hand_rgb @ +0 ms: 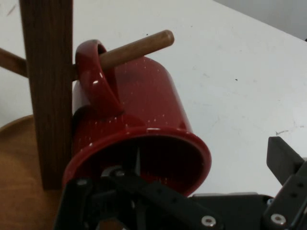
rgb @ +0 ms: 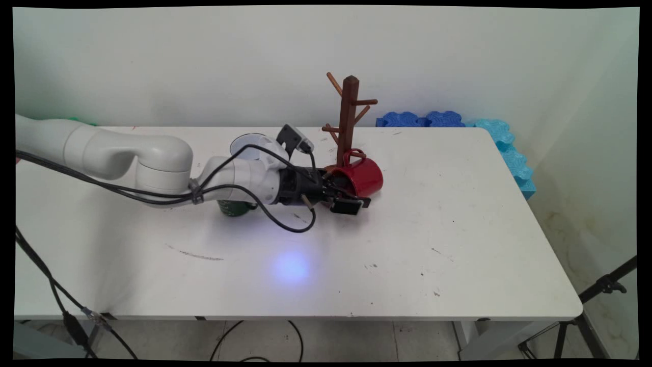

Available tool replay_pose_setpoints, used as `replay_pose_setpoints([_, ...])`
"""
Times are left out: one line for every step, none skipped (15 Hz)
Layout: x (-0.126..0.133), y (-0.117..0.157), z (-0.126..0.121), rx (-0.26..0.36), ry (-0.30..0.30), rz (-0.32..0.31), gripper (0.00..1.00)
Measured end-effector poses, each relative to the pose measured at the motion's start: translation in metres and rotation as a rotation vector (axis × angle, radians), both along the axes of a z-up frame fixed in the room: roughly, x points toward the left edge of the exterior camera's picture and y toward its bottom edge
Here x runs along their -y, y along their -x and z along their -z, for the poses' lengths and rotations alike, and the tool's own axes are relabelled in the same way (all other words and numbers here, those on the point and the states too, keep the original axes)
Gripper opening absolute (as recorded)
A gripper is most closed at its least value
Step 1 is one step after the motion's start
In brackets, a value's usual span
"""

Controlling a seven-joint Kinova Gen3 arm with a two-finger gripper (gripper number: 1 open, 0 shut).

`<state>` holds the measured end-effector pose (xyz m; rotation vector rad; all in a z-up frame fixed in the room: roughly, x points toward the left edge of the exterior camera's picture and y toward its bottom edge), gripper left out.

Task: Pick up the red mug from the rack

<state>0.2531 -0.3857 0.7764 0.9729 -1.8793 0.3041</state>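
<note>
We see the end effector at the mouth of the red mug, spread wide with one finger inside the rim, gripping nothing firmly. The mug hangs tilted by its handle on a low peg of the wooden mug tree (which carries its weight). A green mug stands behind the arm on the surface.

A long white rectangular table stands against a plain pale wall; blue foam mats lean behind its far right corner.
</note>
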Motion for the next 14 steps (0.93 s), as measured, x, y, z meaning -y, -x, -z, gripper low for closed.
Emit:
replay_pose_setpoints([0.001,0.002,0.001,-0.001,0.002,-0.003,1.00])
replay_pose_setpoints([0.002,0.004,0.002,-0.002,0.002,-0.005,1.00])
replay_pose_setpoints([0.004,0.006,0.004,-0.004,0.003,-0.007,1.00])
replay_pose_setpoints([0.005,0.008,0.005,-0.006,0.001,-0.012,1.00])
replay_pose_setpoints([0.006,0.010,0.006,-0.009,-0.002,-0.017,1.00])
replay_pose_setpoints([0.007,0.011,0.007,-0.013,-0.005,-0.020,1.00])
replay_pose_setpoints([0.008,0.013,0.007,-0.019,-0.009,-0.026,1.00])
replay_pose_setpoints([0.009,0.016,0.008,-0.029,-0.016,-0.034,1.00])
replay_pose_setpoints([0.010,0.018,0.009,-0.040,-0.024,-0.041,1.00])
replay_pose_setpoints([0.011,0.020,0.009,-0.049,-0.031,-0.046,1.00])
replay_pose_setpoints([0.012,0.022,0.010,-0.058,-0.040,-0.053,1.00])
replay_pose_setpoints([0.012,0.024,0.010,-0.067,-0.049,-0.058,1.00])
replay_pose_setpoints([0.012,0.025,0.010,-0.073,-0.057,-0.063,0.00])
replay_pose_setpoints([0.012,0.026,0.011,-0.078,-0.065,-0.066,0.00])
